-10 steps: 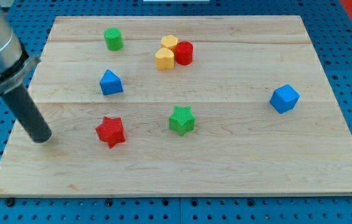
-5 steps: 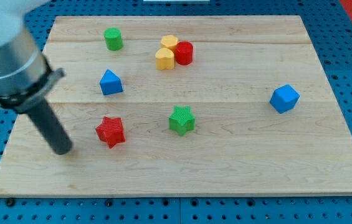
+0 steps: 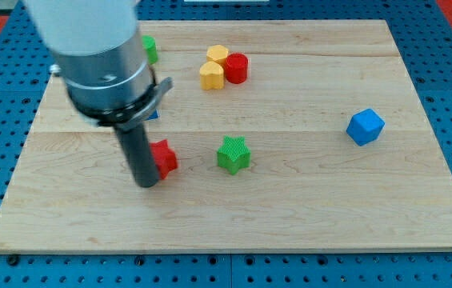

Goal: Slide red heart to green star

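A red star-shaped block [image 3: 163, 158] lies on the wooden board [image 3: 290, 208], left of the green star [image 3: 233, 154], with a gap of about one block width between them. My tip [image 3: 146, 183] is against the red block's lower left side, and the rod hides that block's left part. A second red block [image 3: 236, 68], rounded in shape, sits at the view's top next to two yellow blocks.
The two yellow blocks [image 3: 218, 54] [image 3: 211, 76] touch the rounded red block. A green cylinder [image 3: 151, 50] and a blue block [image 3: 153, 114] are mostly hidden behind the arm. A blue cube [image 3: 366, 126] sits at the view's right.
My rod has swept right from the board's left side up to the red star-shaped block. That block has shifted a little to the right, toward the green star.
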### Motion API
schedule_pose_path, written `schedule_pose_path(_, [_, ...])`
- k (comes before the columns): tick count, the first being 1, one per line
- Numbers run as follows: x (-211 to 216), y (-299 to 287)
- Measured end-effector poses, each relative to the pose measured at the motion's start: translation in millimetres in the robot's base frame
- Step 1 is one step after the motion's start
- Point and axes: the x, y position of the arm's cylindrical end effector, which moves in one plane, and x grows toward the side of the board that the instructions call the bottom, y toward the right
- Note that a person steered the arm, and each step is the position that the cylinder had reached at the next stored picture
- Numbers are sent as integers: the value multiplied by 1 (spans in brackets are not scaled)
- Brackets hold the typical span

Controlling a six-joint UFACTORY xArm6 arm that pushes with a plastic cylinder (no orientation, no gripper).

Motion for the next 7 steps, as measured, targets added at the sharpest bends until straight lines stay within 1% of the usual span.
schedule_pose_path(1, [-5, 12])
schedule_pose_path(2, [-5, 10])
schedule_pose_path(3, [-6, -43])
schedule_pose_path(4, [-21, -26])
schedule_pose_path(5, [-48, 28])
schedule_pose_path(6, [-55, 29])
schedule_pose_path(7, [-37, 21])
